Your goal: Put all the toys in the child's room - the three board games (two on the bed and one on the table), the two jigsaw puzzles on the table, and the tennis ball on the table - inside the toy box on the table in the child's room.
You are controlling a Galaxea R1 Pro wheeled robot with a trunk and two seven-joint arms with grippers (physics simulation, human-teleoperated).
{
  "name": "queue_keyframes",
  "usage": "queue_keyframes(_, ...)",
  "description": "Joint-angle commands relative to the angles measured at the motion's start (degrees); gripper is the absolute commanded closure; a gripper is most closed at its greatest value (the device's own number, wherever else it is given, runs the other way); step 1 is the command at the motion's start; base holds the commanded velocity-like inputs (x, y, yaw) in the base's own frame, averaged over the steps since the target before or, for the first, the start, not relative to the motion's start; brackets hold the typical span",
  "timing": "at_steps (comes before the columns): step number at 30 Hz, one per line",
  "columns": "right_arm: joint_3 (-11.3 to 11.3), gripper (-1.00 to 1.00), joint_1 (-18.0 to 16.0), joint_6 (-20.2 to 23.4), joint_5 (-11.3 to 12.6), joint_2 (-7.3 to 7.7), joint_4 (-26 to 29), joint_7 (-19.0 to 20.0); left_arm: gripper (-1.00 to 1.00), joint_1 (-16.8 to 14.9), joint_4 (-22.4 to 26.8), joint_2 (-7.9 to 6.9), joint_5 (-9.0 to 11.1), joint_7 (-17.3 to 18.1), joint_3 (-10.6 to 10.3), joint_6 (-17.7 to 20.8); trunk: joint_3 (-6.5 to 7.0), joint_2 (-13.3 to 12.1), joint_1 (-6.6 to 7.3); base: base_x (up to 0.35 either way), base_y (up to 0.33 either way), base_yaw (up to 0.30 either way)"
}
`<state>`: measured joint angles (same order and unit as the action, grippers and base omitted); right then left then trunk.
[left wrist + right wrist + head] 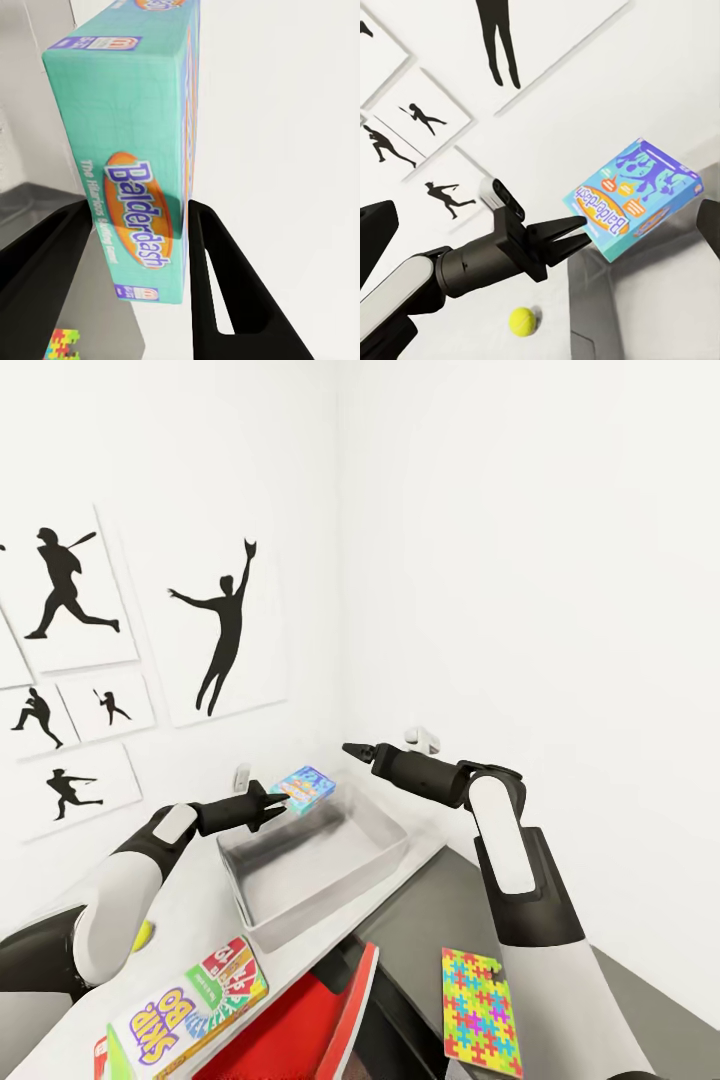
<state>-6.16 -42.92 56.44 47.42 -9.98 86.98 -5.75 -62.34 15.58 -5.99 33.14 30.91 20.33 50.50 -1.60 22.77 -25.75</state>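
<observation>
My left gripper [288, 800] is shut on one end of a light blue "Balderdash" board game [305, 785], held in the air over the far left corner of the light grey toy box [325, 908] on the table [195, 905]. In the left wrist view the box [135, 150] sits between the two black fingers [217, 277]. My right gripper [352, 749] hovers open above the toy box's far side, its fingers [376, 229] wide apart. A "SKIP BO" game [190, 1010] lies near the table's front. The tennis ball [522, 321] rests on the table beside the toy box. A jigsaw puzzle [480, 1010] lies on the lower dark surface.
The toy box stands in the room's corner, with white walls close behind and to the right. Black sports-silhouette pictures [225, 630] hang on the left wall. A red object [310, 1030] leans below the table's edge, beside the dark grey desk [450, 900].
</observation>
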Motion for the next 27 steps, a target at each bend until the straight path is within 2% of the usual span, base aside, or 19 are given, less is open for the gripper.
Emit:
queue_keyframes(1, 0.01, -1.0, -0.06, 0.17, 0.62, -0.02, 0.04, -0.59, 1.0, -0.07, -0.02, -0.02, -0.19, 0.19, 0.38, 0.3, -0.24, 0.15, -0.04, 0.0, 0.0, 0.0)
queue_keyframes(27, 0.01, -1.0, -0.06, 0.18, 0.64, -0.02, 0.03, -0.58, 1.0, -0.09, 0.39, -0.23, -0.12, 0.9, 0.41, 0.52, -2.69, 0.15, -0.04, 0.0, 0.0, 0.0)
